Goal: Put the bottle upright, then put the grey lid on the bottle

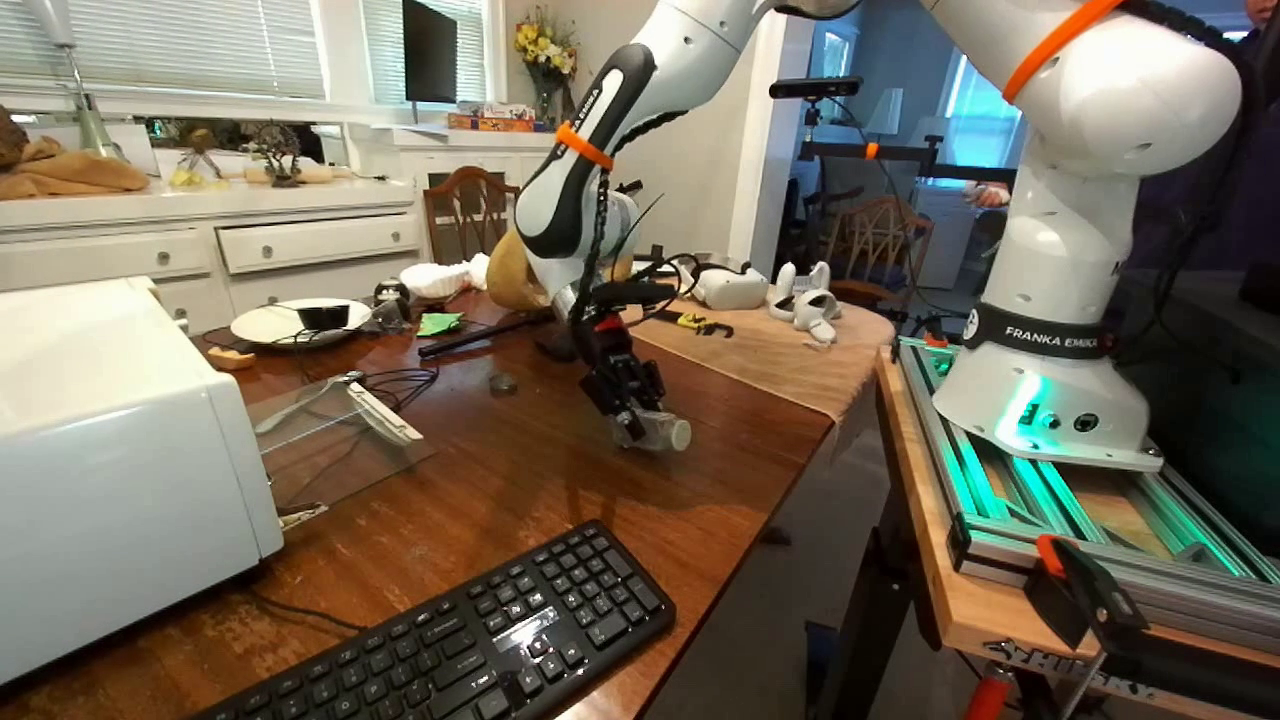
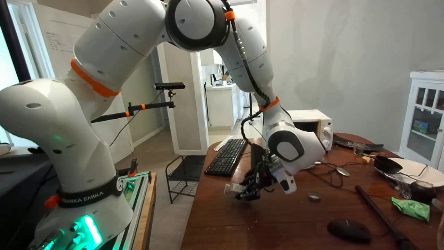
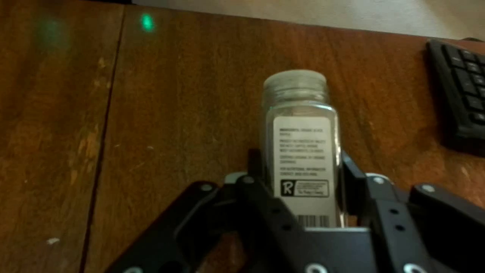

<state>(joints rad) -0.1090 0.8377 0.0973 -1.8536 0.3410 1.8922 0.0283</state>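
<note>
Bottle (image 3: 303,148): clear; off-white label (image 3: 303,163), black print, striped barcode (image 3: 313,220). Lid (image 2: 314,196): grey. Counter (image 2: 277,217): red-brown wood grain, dark seam (image 3: 100,155). Keyboard (image 2: 227,158), mouse (image 2: 348,231), rod (image 2: 378,211): black. Wrapper (image 2: 411,209): bright green. Plate (image 1: 262,325), appliance (image 1: 110,430): white. Arm (image 2: 138,33): white, orange bands (image 2: 93,82), green base light (image 2: 92,229).

Counted 1 clear btl (image 3: 303,151), 1 round grey lid (image 2: 314,197), 1 grpr (image 1: 640,415) w/ 2 fingers (image 3: 354,187) in the wrist view, and 1 robot arm (image 2: 118,31) in both ext. views. Tallied 1 brown tbl (image 2: 277,222), 1 blk kbd (image 1: 455,640), 1 mouse (image 2: 348,231), 1 white oven (image 1: 120,480) w/ 2 knobs (image 2: 326,130), 1 plate (image 1: 260,326), 1 spoon (image 2: 342,171), 1 clear cup (image 2: 359,148), 1 blk rod (image 2: 378,212), 1 green pkt (image 2: 412,209) & 1 low blk rack (image 2: 192,165). Got 1 VR headset (image 1: 728,288) too, plus, in the bkgd of an ext. view, 2 wooden chairs (image 1: 470,190), 1 monitor (image 1: 430,52), 1 flower vase (image 1: 546,85) & 2 window blinds (image 1: 170,45).
</note>
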